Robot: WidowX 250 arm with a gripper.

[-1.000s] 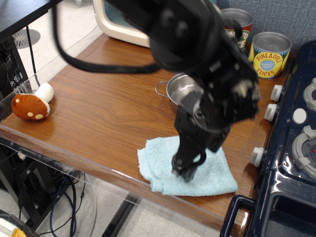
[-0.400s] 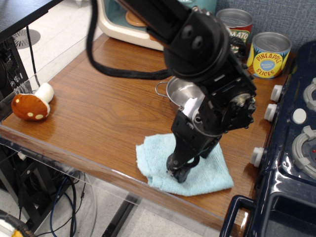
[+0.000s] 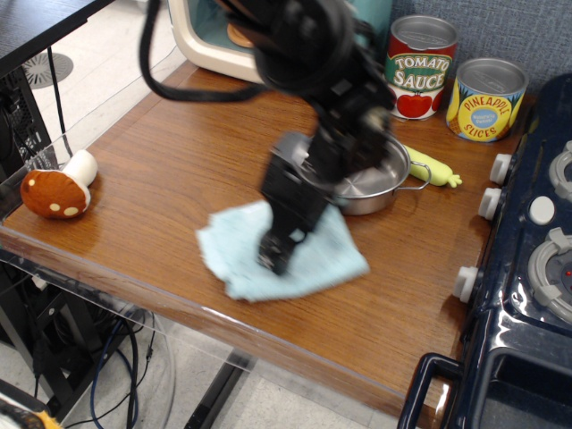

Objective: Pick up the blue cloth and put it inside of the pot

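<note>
The blue cloth (image 3: 313,259) is a pale aqua towel lying rumpled near the front of the wooden table, its edges motion-blurred. My gripper (image 3: 273,257) points down onto the cloth's middle, and its black fingers look closed on the fabric. The pot (image 3: 380,183) is a small shiny steel pan just behind and to the right of the cloth. My arm hides the pot's left half. A wire handle (image 3: 416,184) sticks out on the pot's right. The cloth's back edge lies close to the pot's rim.
A toy mushroom (image 3: 56,190) lies at the table's left edge. A tomato sauce can (image 3: 422,68) and a pineapple can (image 3: 488,98) stand at the back right. A yellow-green toy (image 3: 434,167) lies beside the pot. A dark toy stove (image 3: 536,232) borders the right. A cream appliance (image 3: 214,40) stands at the back.
My gripper and the cloth have shifted together to the left along the table front. The arm swung left, uncovering the tomato can and the pot's right side.
</note>
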